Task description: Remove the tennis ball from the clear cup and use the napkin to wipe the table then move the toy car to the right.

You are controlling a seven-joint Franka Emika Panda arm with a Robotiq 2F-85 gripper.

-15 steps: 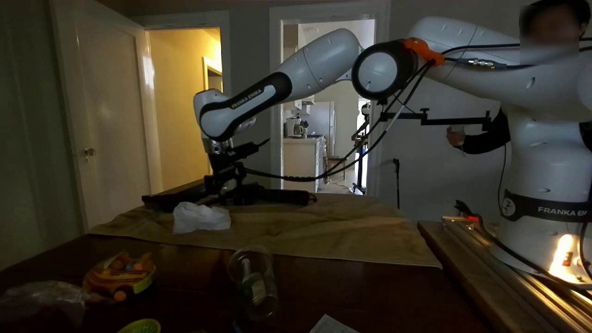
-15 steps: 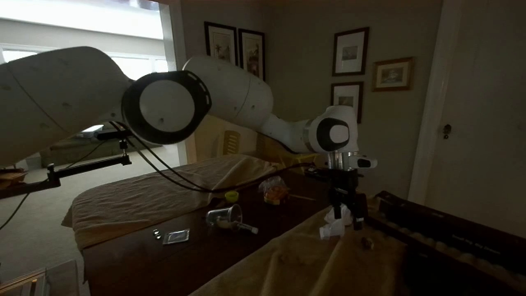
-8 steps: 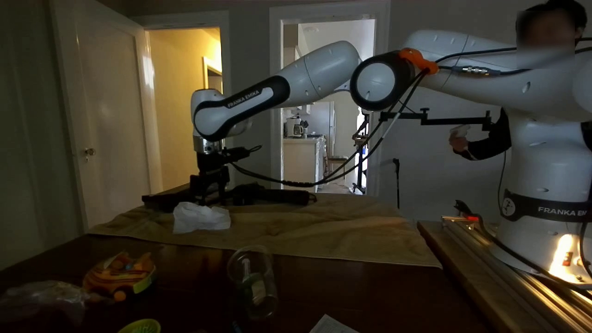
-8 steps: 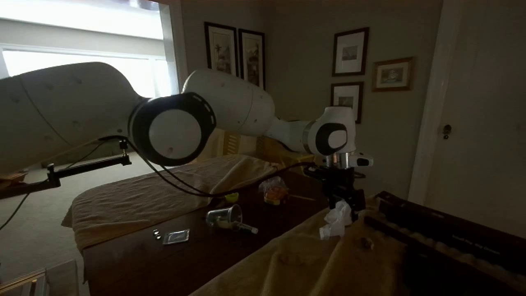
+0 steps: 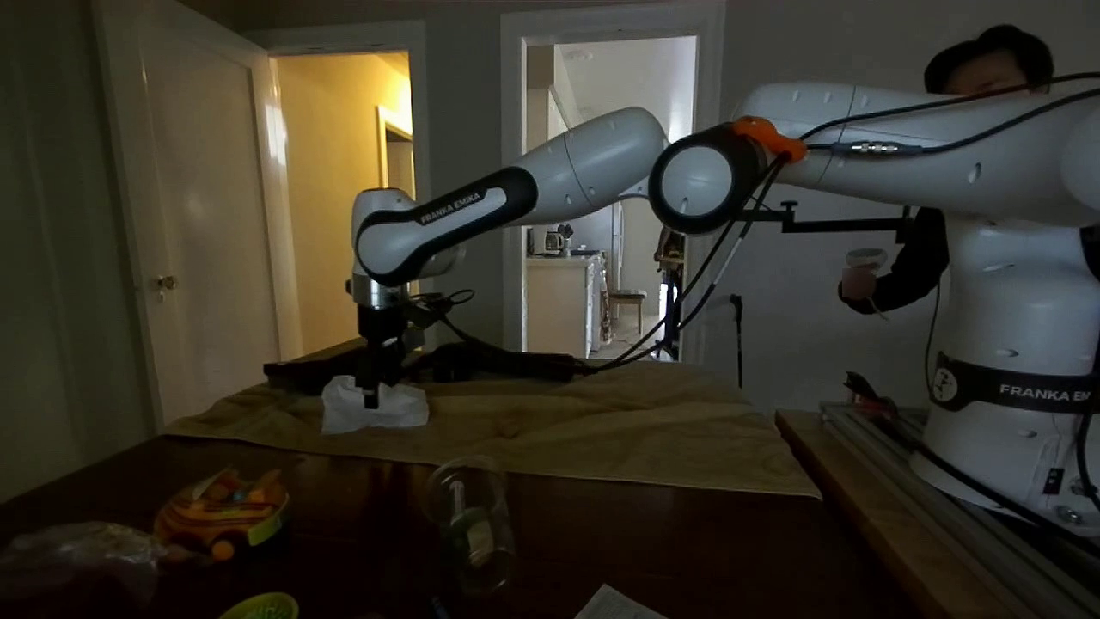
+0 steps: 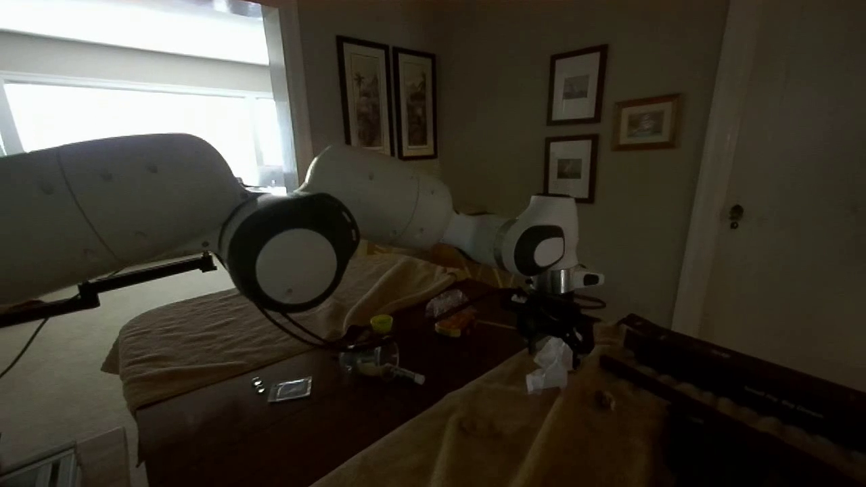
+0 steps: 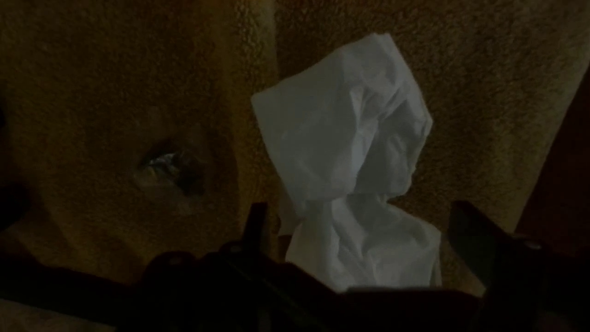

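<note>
Your gripper (image 7: 357, 214) is spread wide with nothing in its hold, its fingers (image 7: 470, 235) to either side of the napkin (image 7: 339, 138). In the wrist view you have the creased white napkin at the centre of the frame, its lower part between the two fingers and tan cloth (image 7: 488, 101) around it. You can't tell from here whether either fingertip touches it. At mid-left of that view a small shiny scrap (image 7: 173, 170) lies on the cloth, too dark to name.

In an exterior view your arm (image 5: 593, 155) comes in from the right and ends left of centre, pointing down, one dark fingertip in front of the napkin. At the lower left of that frame you have the car (image 5: 223, 516) on the dark table (image 5: 687, 542), a clear bag (image 5: 77, 550) just left of it and a green bowl (image 5: 262, 607) cut off by the bottom edge. At lower centre the cup (image 5: 473, 533) lies on its side. A person (image 5: 993, 69) stands at the upper right, partly behind the arm.

In an exterior view you see a tube (image 6: 406, 375) sticking out of the cup's mouth, towards the right of the frame. A flat packet (image 6: 291, 389) lies to the cup's lower left.
</note>
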